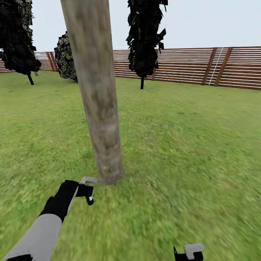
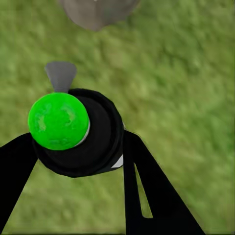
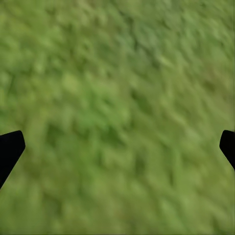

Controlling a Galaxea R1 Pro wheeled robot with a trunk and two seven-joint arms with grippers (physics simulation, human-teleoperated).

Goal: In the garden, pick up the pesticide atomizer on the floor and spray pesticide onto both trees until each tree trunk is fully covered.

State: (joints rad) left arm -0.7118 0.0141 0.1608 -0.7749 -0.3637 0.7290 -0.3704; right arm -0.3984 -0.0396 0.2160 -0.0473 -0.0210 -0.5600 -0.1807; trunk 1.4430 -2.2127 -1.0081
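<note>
A robot stands on a wide green lawn (image 1: pixel 188 145) inside a brown slatted fence (image 1: pixel 203 65), facing a thick, bare, grey-brown tree trunk (image 1: pixel 98 101) that rises close in front of it. The left gripper (image 2: pixel 78 142) has its black fingers (image 2: pixel 147 181) closed around the pesticide atomizer (image 2: pixel 83 137), a dark round sprayer with a bright green top and a grey nozzle; in the head view it is held low, just beside the foot of the trunk. The right gripper (image 3: pixel 117 147) hangs over bare grass with its fingers spread wide and empty. The likely trouble is aim: held this low, the spray may wet only the trunk's base and leave the upper bark uncovered. The nozzle also sits very near the bark, so a forward move could knock the sprayer against it and loosen the grip.
</note>
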